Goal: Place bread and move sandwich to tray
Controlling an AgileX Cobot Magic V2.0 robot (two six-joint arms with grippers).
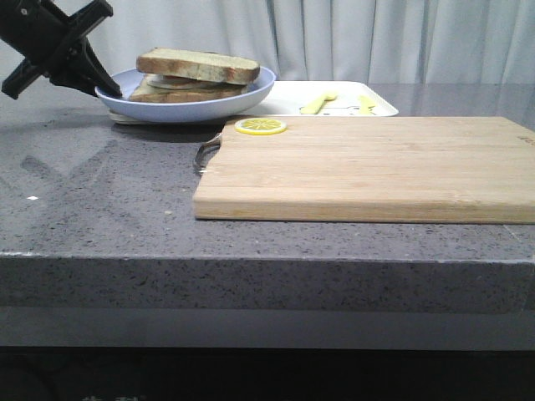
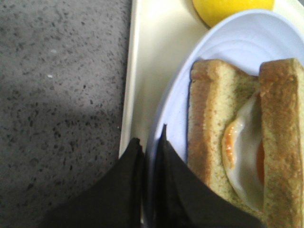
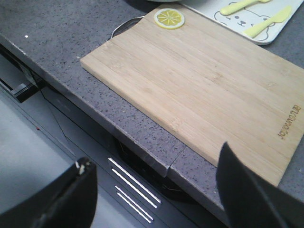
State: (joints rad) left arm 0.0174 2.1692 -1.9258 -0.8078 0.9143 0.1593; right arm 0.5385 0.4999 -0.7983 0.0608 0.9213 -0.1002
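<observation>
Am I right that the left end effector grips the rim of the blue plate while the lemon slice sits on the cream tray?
Not quite: the lemon slice sits on the wooden cutting board, as the front view shows. The left end effector does grip the plate rim.

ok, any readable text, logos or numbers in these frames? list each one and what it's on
Cutting board: a burned-in brand mark near one corner, running sideways and too small and blurred to read with confidence.
Tray: a printed bear face, a drawing only, with no words visible.
Lemon slice, plate, sandwich: no text.
No numbers or signs anywhere else in the three views.
</observation>
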